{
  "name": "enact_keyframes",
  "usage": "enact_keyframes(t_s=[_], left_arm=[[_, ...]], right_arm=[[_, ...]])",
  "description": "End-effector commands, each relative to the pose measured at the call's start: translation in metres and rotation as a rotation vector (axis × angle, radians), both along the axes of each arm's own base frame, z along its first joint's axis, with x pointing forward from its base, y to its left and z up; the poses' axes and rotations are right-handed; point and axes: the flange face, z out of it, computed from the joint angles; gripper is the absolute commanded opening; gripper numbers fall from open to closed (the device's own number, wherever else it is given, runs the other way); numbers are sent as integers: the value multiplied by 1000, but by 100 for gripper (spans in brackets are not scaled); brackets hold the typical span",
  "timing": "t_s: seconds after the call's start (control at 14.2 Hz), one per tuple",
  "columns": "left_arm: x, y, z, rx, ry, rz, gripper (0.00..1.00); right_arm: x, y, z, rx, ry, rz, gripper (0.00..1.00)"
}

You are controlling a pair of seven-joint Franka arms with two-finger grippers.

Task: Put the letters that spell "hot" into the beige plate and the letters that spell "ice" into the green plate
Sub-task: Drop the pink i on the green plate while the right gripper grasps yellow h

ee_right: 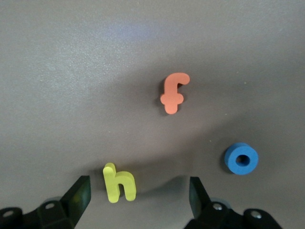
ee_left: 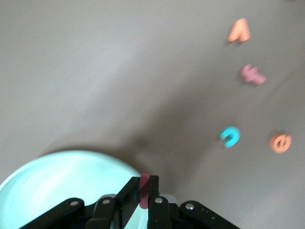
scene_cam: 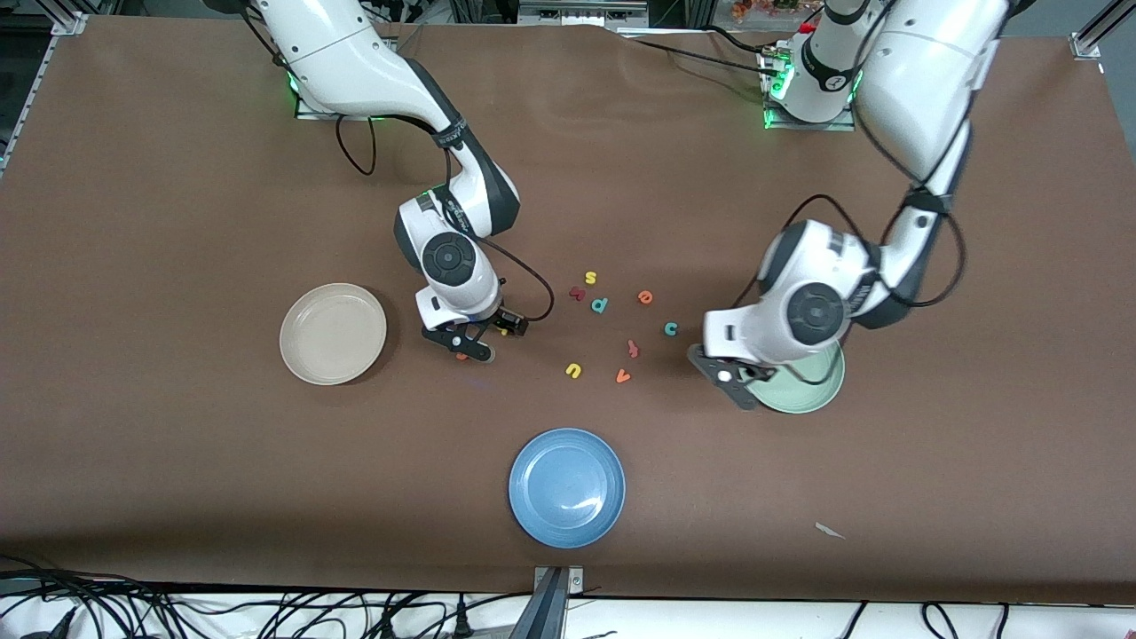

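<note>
My left gripper (ee_left: 144, 188) (scene_cam: 733, 380) is shut on the dark red "i" (ee_left: 144, 178), which stands upright between its fingers. It hangs over the rim of the green plate (ee_left: 57, 183) (scene_cam: 812, 390), on the side toward the loose letters. The teal "c" (scene_cam: 671, 329) (ee_left: 230, 136) and orange "e" (scene_cam: 645, 297) (ee_left: 280, 142) lie on the table. My right gripper (ee_right: 139, 192) (scene_cam: 479, 342) is open and low, astride the yellow "h" (ee_right: 119, 183). The orange "f" (ee_right: 174, 92) and blue "o" (ee_right: 241, 158) lie beside it. The beige plate (scene_cam: 297, 333) is close by.
A blue plate (scene_cam: 566, 486) sits nearer the front camera, mid-table. Loose letters lie between the arms: yellow "s" (scene_cam: 590, 278), teal "p" (scene_cam: 600, 305), yellow "u" (scene_cam: 573, 370), orange "v" (scene_cam: 623, 376) and two reddish pieces (scene_cam: 633, 348) (scene_cam: 577, 293).
</note>
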Motion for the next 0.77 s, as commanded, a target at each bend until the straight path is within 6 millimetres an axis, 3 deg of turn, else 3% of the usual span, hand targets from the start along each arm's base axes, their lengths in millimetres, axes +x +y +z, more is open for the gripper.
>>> enact_keyframes(t_s=[0.0,0.21,0.56,0.63,0.7], left_arm=[[4,54,-8,-4,31,-39,2],[5,75,-34,-8,65,-35,4],[2,75,-56,-11,92,-34,14],[1,73,-57,-11,94,-37,27],[1,73,-57,-11,94,-35,69]], right_arm=[[-2,9,-7,18,-1,-2,87],[-3,11,-7,20,-1,4,73],[1,14,-6,26,-9,9,46],[1,14,-6,26,-9,9,42],[1,14,-7,25,-8,8,37]])
